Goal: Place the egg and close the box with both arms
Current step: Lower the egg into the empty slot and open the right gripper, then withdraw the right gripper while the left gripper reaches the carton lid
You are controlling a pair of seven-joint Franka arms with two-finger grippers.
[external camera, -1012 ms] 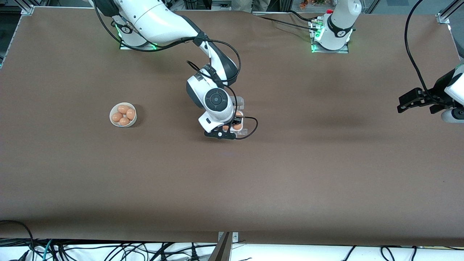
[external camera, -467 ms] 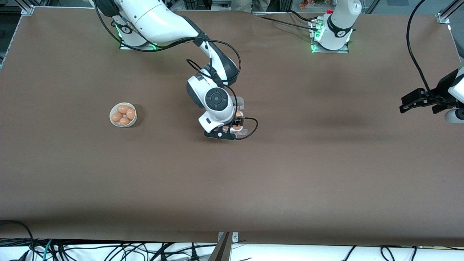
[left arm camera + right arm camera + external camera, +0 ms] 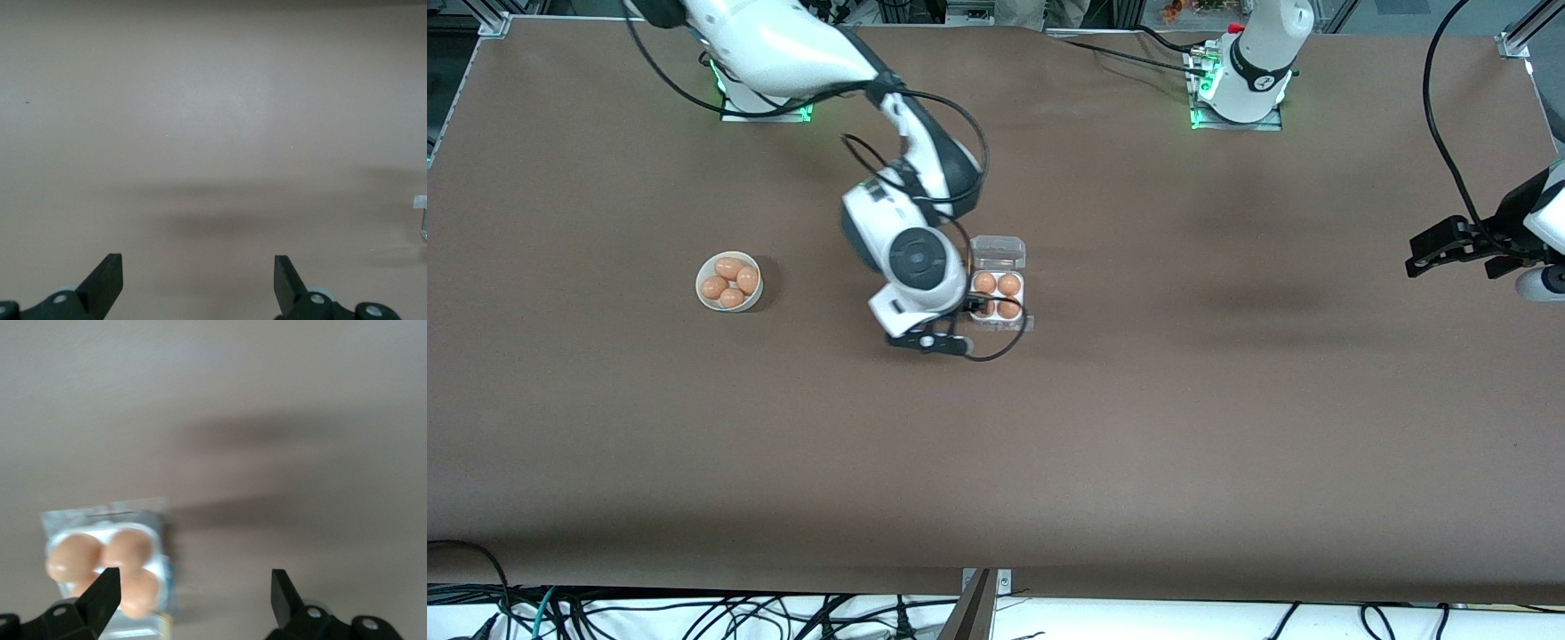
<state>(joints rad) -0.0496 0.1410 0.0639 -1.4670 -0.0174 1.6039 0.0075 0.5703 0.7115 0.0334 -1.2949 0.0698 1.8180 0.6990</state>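
Right gripper (image 3: 960,313) shifted off box (image 3: 998,294), fingers apart, four eggs uncovered

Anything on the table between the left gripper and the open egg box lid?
Nothing visible. Bare brown table lies between the open left gripper, at its own end, and the small clear-plastic egg box. The open right gripper hangs beside the box.

Box (image 3: 998,292) mid-table with four eggs (image 3: 996,296) in its cells, lid (image 3: 998,252) hinged open on its edge farther from the front camera; bowl (image 3: 728,281) of eggs sits well apart toward the right arm's end.
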